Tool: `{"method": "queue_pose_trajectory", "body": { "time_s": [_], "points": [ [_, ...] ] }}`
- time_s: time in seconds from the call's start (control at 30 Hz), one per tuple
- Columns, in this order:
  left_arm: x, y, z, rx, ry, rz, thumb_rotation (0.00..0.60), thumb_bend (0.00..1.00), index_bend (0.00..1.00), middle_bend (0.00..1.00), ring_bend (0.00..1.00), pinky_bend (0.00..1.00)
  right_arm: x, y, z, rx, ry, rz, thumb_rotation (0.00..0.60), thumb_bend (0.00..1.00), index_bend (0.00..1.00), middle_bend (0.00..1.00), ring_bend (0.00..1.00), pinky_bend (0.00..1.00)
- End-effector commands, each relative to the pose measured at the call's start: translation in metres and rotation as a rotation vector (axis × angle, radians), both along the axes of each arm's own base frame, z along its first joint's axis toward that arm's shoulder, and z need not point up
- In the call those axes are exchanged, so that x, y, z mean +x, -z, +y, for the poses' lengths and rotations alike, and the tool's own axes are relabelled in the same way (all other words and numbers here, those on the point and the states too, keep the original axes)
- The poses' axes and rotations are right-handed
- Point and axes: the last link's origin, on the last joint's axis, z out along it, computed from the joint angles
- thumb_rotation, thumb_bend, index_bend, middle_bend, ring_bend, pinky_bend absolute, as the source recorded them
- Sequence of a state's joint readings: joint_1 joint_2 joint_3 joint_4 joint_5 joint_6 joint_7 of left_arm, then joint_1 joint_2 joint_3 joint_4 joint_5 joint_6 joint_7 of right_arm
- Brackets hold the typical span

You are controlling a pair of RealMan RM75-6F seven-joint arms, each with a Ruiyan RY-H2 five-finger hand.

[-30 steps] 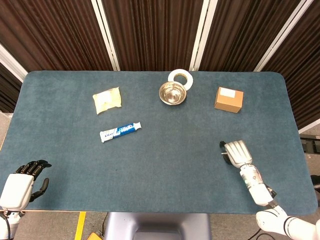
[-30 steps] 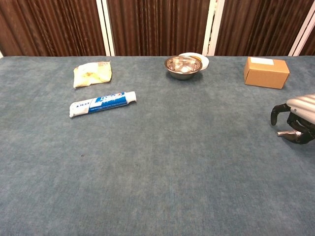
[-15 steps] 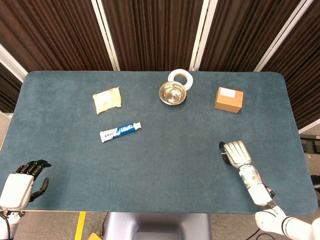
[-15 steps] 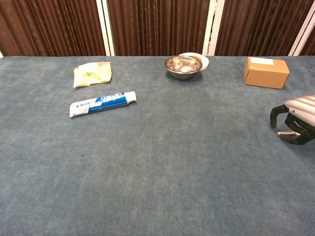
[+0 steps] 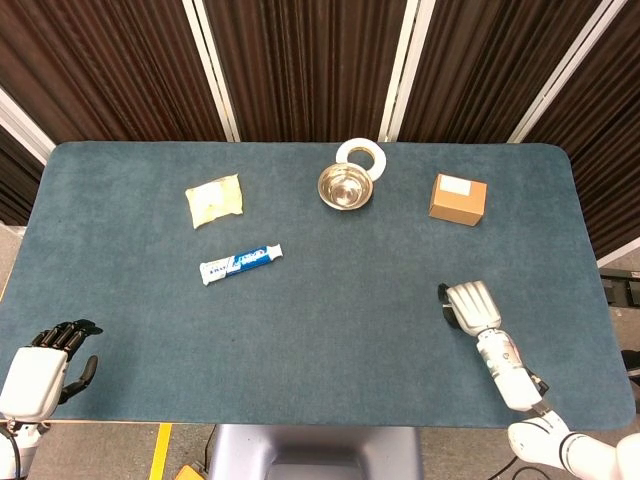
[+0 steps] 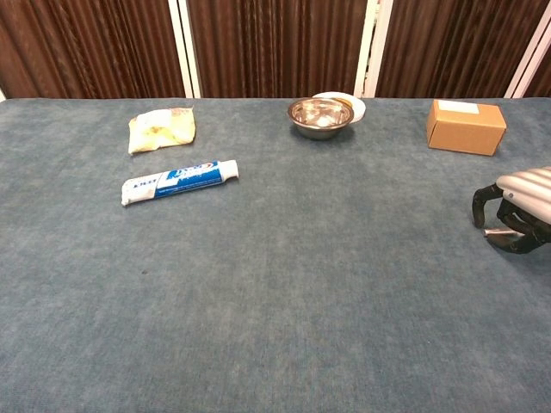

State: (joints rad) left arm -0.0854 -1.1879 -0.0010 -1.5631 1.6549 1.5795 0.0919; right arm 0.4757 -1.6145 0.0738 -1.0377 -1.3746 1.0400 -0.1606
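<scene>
Cardboard box [image 5: 458, 199] at the table's [image 5: 330, 330] two o'clock, nearest the right hand [image 5: 470, 305].

Likely light and stiff; best gripped across its short sides. Right hand rests at five o'clock, fingers curled, empty. Left hand [image 5: 45, 365], at eight o'clock, loosely spread, holds nothing.

Even, diffuse overhead light, both views sharp, no motion blur. Shadows soft and short. Small specular highlights inside the steel bowl [image 5: 345, 187]; none on the matte table cloth [image 5: 330, 330]. Dark curtains [image 5: 300, 60] keep their fold detail. Head view shows slight barrel distortion at the edges.
</scene>
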Motion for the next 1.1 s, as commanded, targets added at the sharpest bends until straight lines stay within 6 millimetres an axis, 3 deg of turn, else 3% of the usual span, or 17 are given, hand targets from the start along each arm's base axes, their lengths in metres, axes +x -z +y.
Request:
{"method": "queue_pose_trajectory", "body": {
  "time_s": [0.03,0.67,1.1],
  "points": [
    [0.000,0.000,0.000,0.000,0.001,0.000,0.600,0.45,0.35,0.30,0.29,0.42,-0.001,0.000,0.000,-0.004,0.000,0.000,0.600,0.48,0.60,0.98,0.89,0.81],
    [0.000,0.001,0.000,-0.003,-0.001,0.006,0.600,0.45,0.35,0.30,0.29,0.42,-0.004,-0.001,-0.001,-0.027,-0.004,-0.005,0.600,0.48,0.74,0.98,0.89,0.82],
    [0.000,0.002,0.001,-0.006,-0.005,0.011,0.600,0.45,0.35,0.30,0.29,0.42,0.003,-0.014,0.004,-0.050,0.013,-0.088,0.600,0.48,0.75,0.98,0.90,0.82]
  ]
}}
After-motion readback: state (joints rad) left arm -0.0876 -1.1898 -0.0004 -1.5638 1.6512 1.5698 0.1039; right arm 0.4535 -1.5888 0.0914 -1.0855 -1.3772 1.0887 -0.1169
